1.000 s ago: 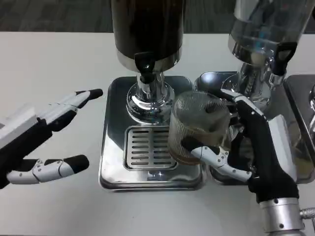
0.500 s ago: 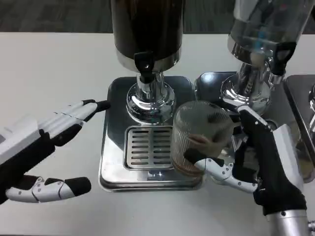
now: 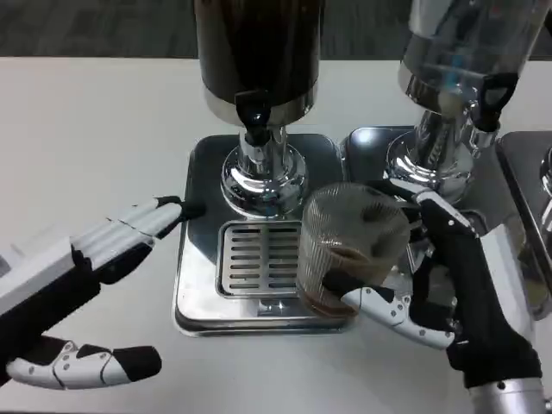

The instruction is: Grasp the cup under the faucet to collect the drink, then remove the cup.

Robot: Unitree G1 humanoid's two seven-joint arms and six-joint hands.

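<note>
A ribbed clear cup (image 3: 349, 246) with brown drink in its bottom is held by my right hand (image 3: 448, 289), thumb in front and fingers wrapped behind it. It hangs over the right front corner of the steel drip tray (image 3: 200, 259), right of and nearer than the black faucet (image 3: 253, 116) of the dark drink dispenser (image 3: 257, 52). My left hand (image 3: 82, 276) is open at the left of the tray, fingers stretched toward its edge, thumb low near the bottom, holding nothing.
A second dispenser (image 3: 461, 60) with a clear tank stands at the right on its own steel tray (image 3: 366, 142). Another tray edge (image 3: 526, 172) shows at the far right. White tabletop (image 3: 95, 129) spreads to the left.
My right hand has drawn the cup toward me and slightly down, away from the faucet. My left hand has slid nearer to me and rightward along the tray's left edge.
</note>
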